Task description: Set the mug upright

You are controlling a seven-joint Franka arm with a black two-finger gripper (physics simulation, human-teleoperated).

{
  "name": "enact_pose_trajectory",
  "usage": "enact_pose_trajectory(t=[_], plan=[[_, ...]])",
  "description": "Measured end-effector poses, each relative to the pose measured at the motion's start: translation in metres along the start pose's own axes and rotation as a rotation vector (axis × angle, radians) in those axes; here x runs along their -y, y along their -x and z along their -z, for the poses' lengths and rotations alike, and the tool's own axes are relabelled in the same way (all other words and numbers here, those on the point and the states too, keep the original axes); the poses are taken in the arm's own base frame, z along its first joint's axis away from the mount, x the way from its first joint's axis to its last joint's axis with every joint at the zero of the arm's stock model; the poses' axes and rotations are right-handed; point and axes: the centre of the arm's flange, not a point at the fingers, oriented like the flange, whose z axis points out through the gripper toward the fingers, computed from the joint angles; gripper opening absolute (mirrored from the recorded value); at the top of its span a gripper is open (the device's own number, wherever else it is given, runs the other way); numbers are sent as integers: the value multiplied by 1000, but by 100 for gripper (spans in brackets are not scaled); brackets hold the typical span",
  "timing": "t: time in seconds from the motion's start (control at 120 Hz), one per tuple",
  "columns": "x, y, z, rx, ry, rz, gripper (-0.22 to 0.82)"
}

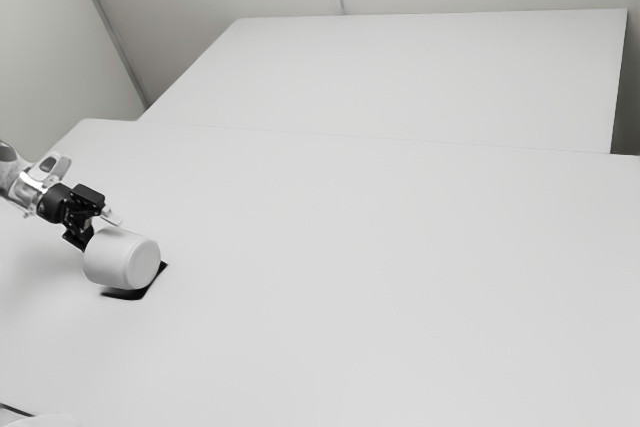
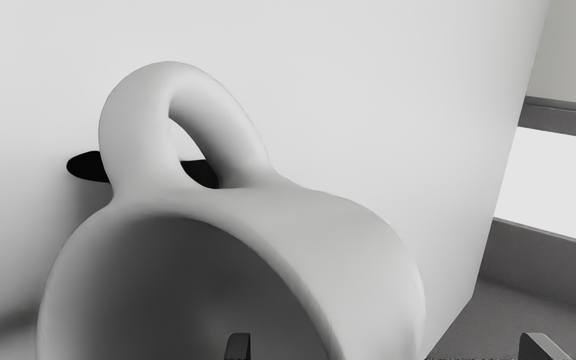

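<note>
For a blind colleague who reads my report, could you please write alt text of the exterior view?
A white mug is tipped on its side, closed base toward the exterior view's right, over a dark patch on a pale table. The black gripper is at its other end.

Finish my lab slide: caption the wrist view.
White, round-bodied mug with a looped handle, mouth facing the open black two-finger gripper.

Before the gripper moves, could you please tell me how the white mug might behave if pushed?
The mug will probably keep its shape, as its wall and handle look thick and solid. Its rounded side suggests it could roll, though the jutting handle may stop it partway. Its smooth surface might also let it slip.
</note>
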Motion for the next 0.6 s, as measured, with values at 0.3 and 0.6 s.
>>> enact_pose_trajectory(t=[0.3, 0.6], plan=[[-5, 0, 3, 4, 3, -18, 3], [-14, -1, 5, -14, 21, -36, -14]])
